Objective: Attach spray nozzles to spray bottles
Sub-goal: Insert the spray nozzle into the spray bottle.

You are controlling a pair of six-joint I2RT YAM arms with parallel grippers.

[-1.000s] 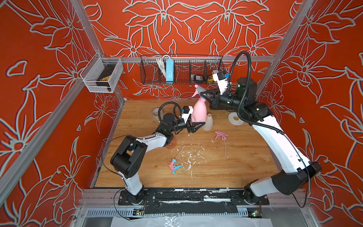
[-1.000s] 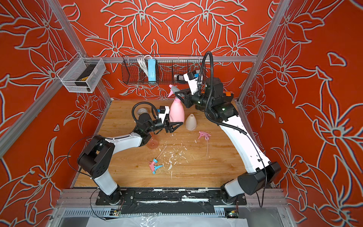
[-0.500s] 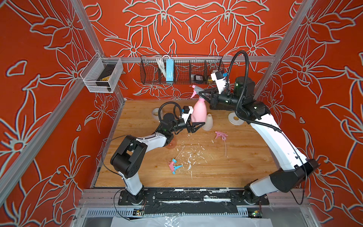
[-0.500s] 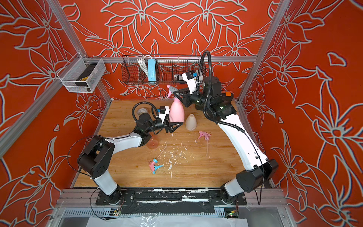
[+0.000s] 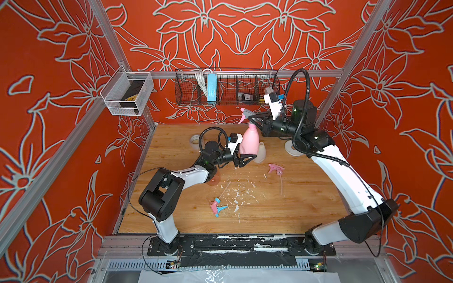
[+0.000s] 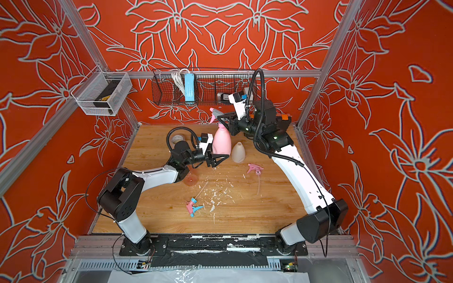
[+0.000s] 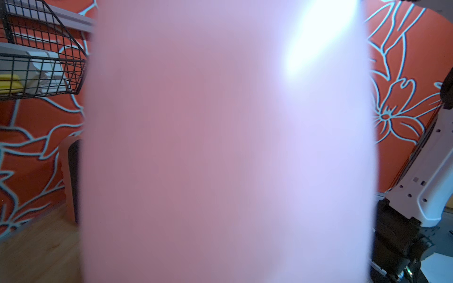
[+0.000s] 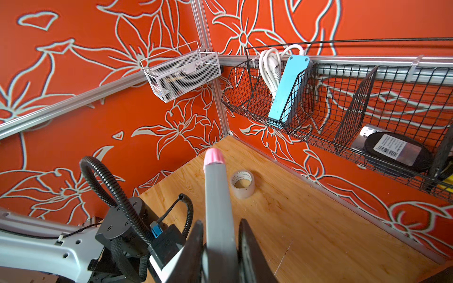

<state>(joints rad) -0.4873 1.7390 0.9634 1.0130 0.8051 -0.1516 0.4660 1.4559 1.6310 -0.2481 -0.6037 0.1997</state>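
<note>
I read the left gripper [image 5: 247, 156] as clamped on the base of the upright pink bottle [image 5: 250, 141] at the rear of the table [image 5: 294, 208]. The right gripper [image 5: 253, 120] is closed on the grey-topped nozzle [image 5: 245, 114] at that bottle's neck. The white bottle [image 5: 260, 153] stands just beside it, and 2 heads lie loose on the table: the all-pink nozzle [image 5: 274, 168] and the pink-and-blue nozzle [image 5: 215, 205].

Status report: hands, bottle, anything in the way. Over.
Left hand clamped low on pink bottle, bottle upright. Right hand shut on grey-topped nozzle at its neck. White bottle close beside, nothing else crowding.
</note>
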